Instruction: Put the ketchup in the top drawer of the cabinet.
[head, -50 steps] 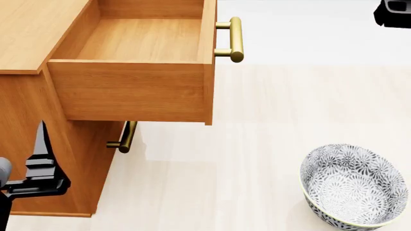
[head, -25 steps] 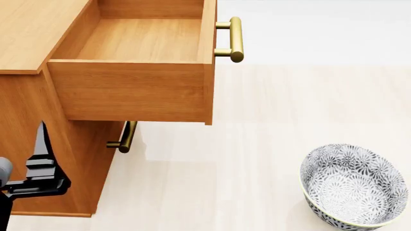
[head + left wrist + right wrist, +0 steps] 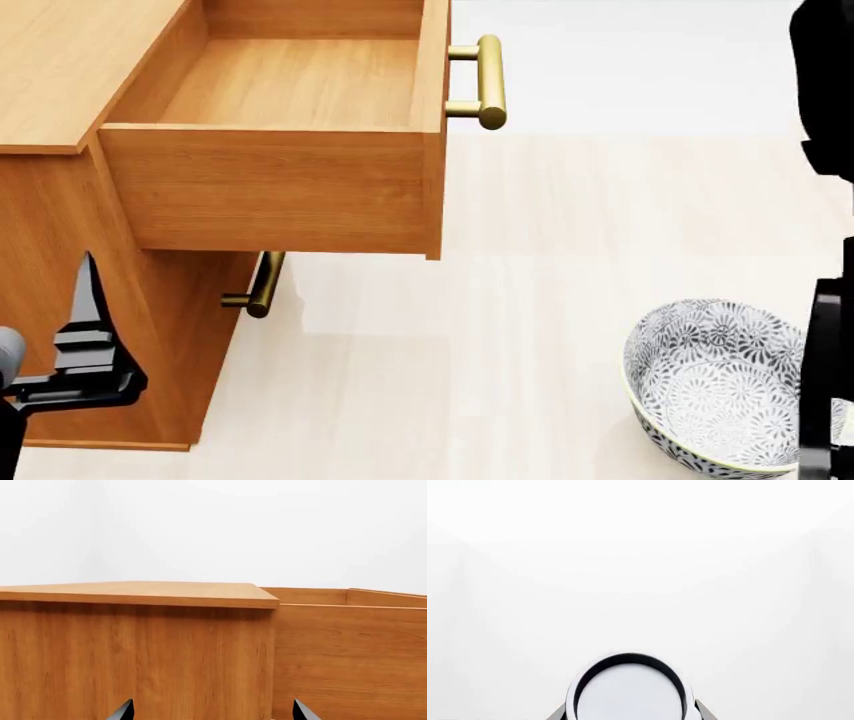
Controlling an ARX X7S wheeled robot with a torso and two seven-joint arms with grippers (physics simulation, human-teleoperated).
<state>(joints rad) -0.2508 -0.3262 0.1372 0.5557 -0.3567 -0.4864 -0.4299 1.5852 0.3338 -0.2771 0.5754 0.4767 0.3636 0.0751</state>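
Since the drawer [image 3: 267, 190] already stands pulled well out of the cabinet [image 3: 67, 60] at 11 o'clock in the head view, with its floor bare, the step in hand looks like the carry: bringing the ketchup [image 3: 629, 690] across to it.

The right wrist view shows the ketchup as a round pale top ringed by a dark rim, seated in the right gripper [image 3: 629, 712]. One fingertip sits close against each side, so the pincer appears to be pinching it. The label is hidden from that camera, and nothing but white backdrop lies beyond. In the head view only the dark right arm [image 3: 825, 70] shows, along the 3 o'clock edge. I cannot make out the can there.

The left gripper [image 3: 212, 712] has its tips spread with nothing between them. It faces the cabinet's side, low at 8 o'clock in the head view.

Next, I judge, the right arm must travel toward 10 o'clock, over the brass handle [image 3: 491, 80] and the drawer's front wall. It should then lower the can upright onto the drawer floor before letting go. The path should keep above the patterned bowl [image 3: 631, 355] at 5 o'clock. Clipping the handle is the likeliest slip.
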